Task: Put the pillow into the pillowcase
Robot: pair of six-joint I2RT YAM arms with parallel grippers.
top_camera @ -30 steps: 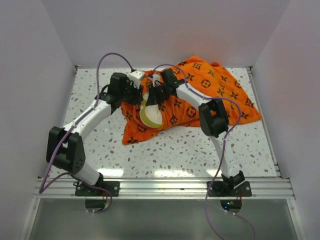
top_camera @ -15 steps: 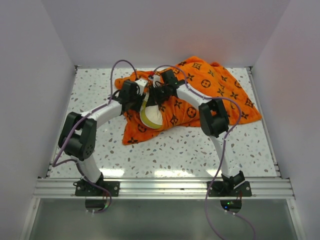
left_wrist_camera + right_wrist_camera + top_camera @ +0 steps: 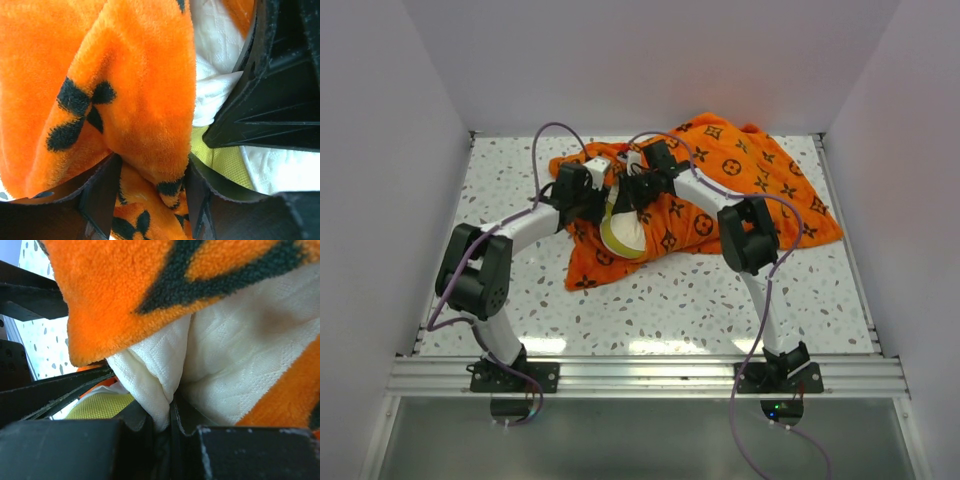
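Note:
The orange pillowcase (image 3: 750, 180) with dark monogram motifs lies bunched at the back of the table. The cream-white pillow (image 3: 623, 232) with its yellow band sticks out of the case's near left opening. My right gripper (image 3: 632, 190) is shut on a pinch of the pillow's white fabric (image 3: 235, 355), under the orange edge (image 3: 110, 300); in its wrist view the right gripper (image 3: 171, 410) has no gap. My left gripper (image 3: 592, 192) is beside it, open. In its wrist view the left gripper (image 3: 153, 167) has a fold of pillowcase (image 3: 125, 75) hanging between the jaws, the pillow (image 3: 215, 45) behind.
Speckled white tabletop (image 3: 690, 300) lies in front of the fabric, and white walls close the table on three sides. A metal rail (image 3: 650, 375) with both arm bases runs along the near edge. The two wrists sit close together, cables looping above them.
My left arm moved down toward the pillowcase opening, and its jaws spread wider. The right gripper kept its pinch on the pillow without moving.

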